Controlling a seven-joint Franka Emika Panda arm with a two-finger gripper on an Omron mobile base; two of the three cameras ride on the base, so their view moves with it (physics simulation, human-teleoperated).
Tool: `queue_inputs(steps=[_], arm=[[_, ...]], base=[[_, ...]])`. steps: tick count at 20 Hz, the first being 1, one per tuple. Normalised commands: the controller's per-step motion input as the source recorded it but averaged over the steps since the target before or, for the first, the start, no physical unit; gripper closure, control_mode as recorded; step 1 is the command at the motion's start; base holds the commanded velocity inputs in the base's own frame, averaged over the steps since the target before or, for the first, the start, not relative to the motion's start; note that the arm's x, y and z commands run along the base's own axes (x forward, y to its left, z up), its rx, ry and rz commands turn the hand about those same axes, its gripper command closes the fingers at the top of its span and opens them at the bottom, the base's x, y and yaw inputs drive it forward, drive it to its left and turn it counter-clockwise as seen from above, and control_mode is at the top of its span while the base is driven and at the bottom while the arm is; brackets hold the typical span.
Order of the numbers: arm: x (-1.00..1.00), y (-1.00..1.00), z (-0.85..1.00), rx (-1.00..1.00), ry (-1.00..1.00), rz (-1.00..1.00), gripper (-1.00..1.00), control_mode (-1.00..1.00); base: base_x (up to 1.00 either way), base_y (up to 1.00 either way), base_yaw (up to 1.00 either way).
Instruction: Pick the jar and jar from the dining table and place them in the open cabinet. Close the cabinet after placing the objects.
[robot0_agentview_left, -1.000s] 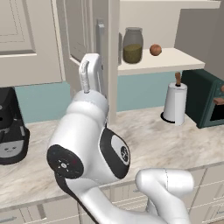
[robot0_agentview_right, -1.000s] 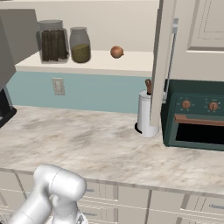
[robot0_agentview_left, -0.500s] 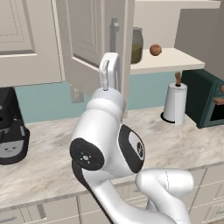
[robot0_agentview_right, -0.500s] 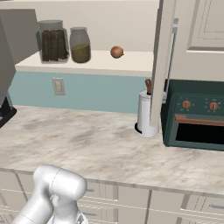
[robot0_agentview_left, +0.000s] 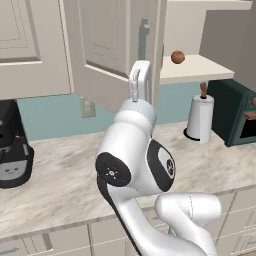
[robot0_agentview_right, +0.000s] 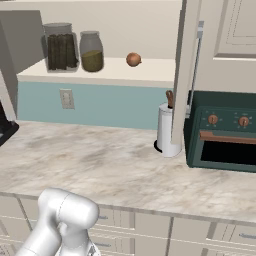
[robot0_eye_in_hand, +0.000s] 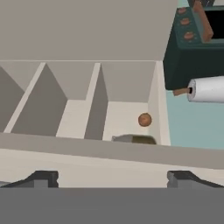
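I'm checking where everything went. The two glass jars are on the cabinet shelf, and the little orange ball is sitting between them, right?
Not quite. The two glass jars are on the cabinet shelf, but side by side. The little orange ball sits off to one side of both, beyond the smaller olive-green jar. The right base view shows this.

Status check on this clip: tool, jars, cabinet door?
Tool open, empty. Both jars on cabinet shelf beside orange-brown ball. Left door swinging shut; right door open.
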Motion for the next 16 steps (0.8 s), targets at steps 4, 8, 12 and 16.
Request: queue_inputs(steps=[4,8,12,16], arm=[[0.21,-0.21,-0.1,0.0,-0.04,-0.06,-1.0,-1.0],[0.31,-0.16,-0.09,0.0,-0.04,-0.06,-1.0,-1.0],[0.34,-0.12,-0.09,0.01,-0.05,-0.04,-1.0,-1.0],[0.42,-0.01,-0.09,0.0,-0.04,-0.01,-1.0,-1.0]], base=[[0.0,0.0,0.0],[0.0,0.0,0.0],[0.0,0.0,0.0],[0.0,0.0,0.0]])
